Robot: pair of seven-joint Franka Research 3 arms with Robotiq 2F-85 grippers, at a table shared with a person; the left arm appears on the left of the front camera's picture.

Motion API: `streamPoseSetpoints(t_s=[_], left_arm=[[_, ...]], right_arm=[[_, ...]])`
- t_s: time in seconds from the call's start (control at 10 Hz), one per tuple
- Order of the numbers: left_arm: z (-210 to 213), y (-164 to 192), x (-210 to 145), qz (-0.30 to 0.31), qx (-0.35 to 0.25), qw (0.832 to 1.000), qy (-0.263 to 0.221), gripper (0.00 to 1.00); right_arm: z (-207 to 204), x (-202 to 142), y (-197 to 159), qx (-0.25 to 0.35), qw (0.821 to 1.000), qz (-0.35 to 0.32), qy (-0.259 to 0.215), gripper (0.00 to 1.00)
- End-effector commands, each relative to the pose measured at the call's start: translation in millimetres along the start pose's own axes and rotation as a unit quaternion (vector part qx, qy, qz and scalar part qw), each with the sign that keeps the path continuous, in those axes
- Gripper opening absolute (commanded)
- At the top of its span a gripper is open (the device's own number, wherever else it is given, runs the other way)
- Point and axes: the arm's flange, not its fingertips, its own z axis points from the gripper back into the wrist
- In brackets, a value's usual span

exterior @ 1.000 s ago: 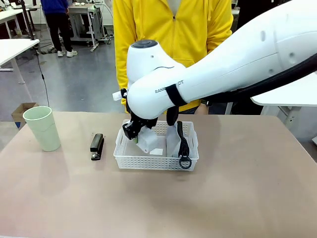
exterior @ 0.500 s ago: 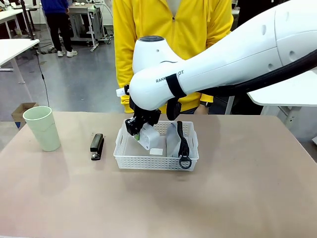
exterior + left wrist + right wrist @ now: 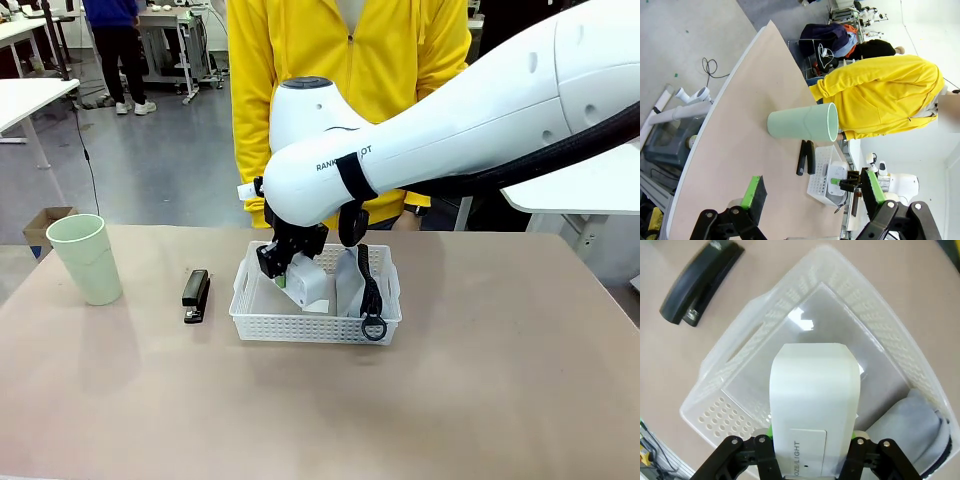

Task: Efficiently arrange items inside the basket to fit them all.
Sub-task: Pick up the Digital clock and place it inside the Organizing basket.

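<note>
Right gripper (image 3: 283,270) is clamped on the small white boxy plastic block (image 3: 814,405), holding it tilted, low over the free left part of the shallow white perforated plastic basket (image 3: 300,325); can't tell if it touches the floor. The grey fabric zip pouch (image 3: 350,285) stands on edge along the basket's right side, its black ring hanging over the front rim. Risks as I see them: a tilted release lets the block topple into the pouch and flatten it, or land mid-floor and eat the space needed for the black metal stapler (image 3: 196,295) and the pale green plastic cup (image 3: 85,258), both out on the tabletop (image 3: 480,380). A finger snagging the lattice would drag the light basket. Left gripper (image 3: 813,189) is wide open, empty, well clear.
</note>
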Motion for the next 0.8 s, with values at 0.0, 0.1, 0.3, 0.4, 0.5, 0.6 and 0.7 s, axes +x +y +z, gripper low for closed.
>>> streamPoseSetpoints(t_s=[0.0, 0.1, 0.3, 0.4, 0.5, 0.6, 0.7], left_arm=[[0, 0, 0, -0.011, -0.014, 1.0, -0.007, 1.0], [0, 0, 0, -0.011, -0.014, 1.0, -0.007, 1.0], [0, 0, 0, -0.011, -0.014, 1.0, -0.007, 1.0], [0, 0, 0, -0.011, -0.014, 1.0, -0.007, 1.0], [0, 0, 0, -0.011, -0.014, 1.0, -0.007, 1.0], [0, 0, 0, -0.011, -0.014, 1.0, -0.007, 1.0], [0, 0, 0, -0.011, -0.014, 1.0, -0.007, 1.0]], right_arm=[[-20, -12, -3, -0.004, 1.0, 0.012, 0.024, 0.52], [-31, -16, -3, 0.003, 0.999, 0.018, 0.031, 0.52], [-40, -21, -5, 0.007, 0.999, 0.019, 0.032, 0.52], [-43, -21, -4, 0.003, 0.999, 0.026, 0.035, 0.52], [-44, -21, -3, 0.003, 0.999, 0.028, 0.035, 0.52], [-44, -21, -2, 0.003, 0.999, 0.031, 0.033, 0.52], [-44, -21, -2, 0.004, 0.999, 0.034, 0.033, 0.6]])
